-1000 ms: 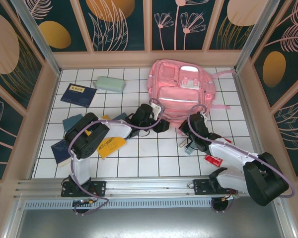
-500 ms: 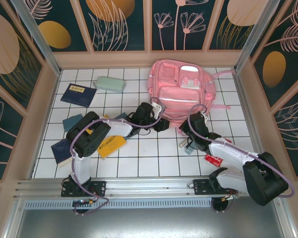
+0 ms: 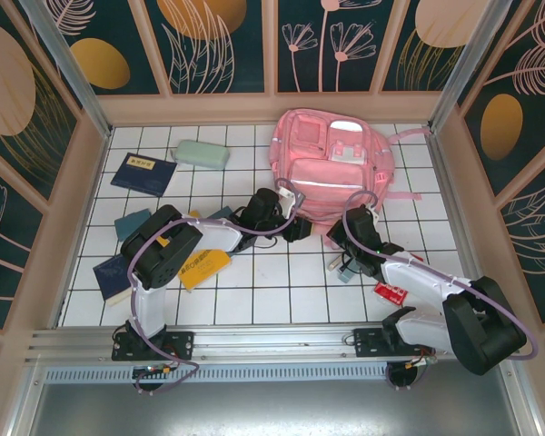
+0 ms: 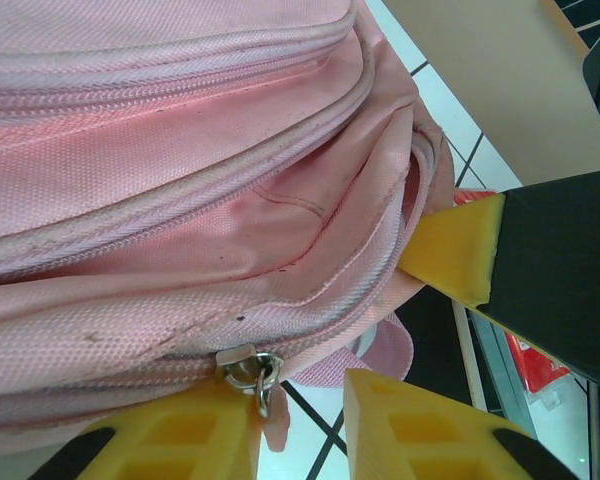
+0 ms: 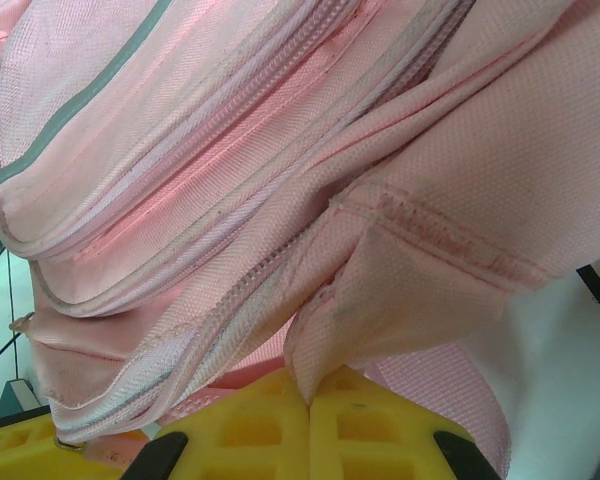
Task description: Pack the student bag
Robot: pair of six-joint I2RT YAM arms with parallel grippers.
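Left wrist: my left claw [image 4: 300, 405] gapes at the student bag's [image 4: 180, 150] zip pull [image 4: 252, 370], right claw [image 5: 308, 400] pinches its fabric; packing seemingly unstarted.

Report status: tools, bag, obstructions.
Left tool open at zip pull. Right tool shut on bag. Bag flat, front up. Books off left, nothing blocking.

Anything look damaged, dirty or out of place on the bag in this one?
Only minor soiling: the student bag has dark specks and greyed zipper seams near the metal zipper pull. No tear or spill shows.
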